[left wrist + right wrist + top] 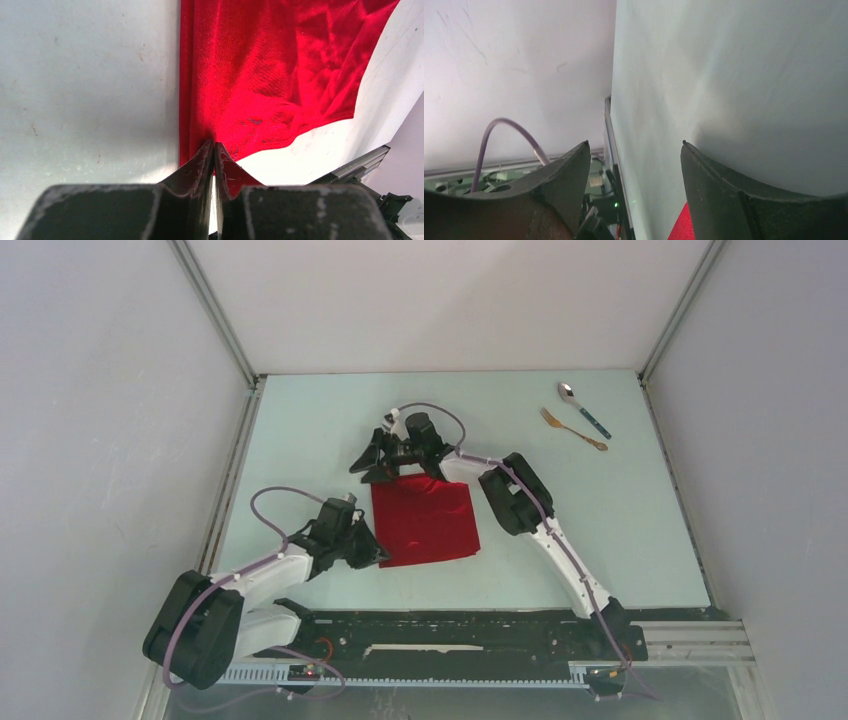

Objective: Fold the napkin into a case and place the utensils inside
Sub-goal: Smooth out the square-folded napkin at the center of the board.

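Napkin (425,522) well apart from utensils (574,430)

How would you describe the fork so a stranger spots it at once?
On the pale green table, look to the far right corner, away from the red napkin. Two utensils lie side by side. The fork is the slim gold one; the spoon has a silver bowl and dark handle.

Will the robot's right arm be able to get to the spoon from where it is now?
Probably yes. The right gripper is open and empty by the napkin, and only bare table lies between it and the spoon. The fork beside it might get bumped.
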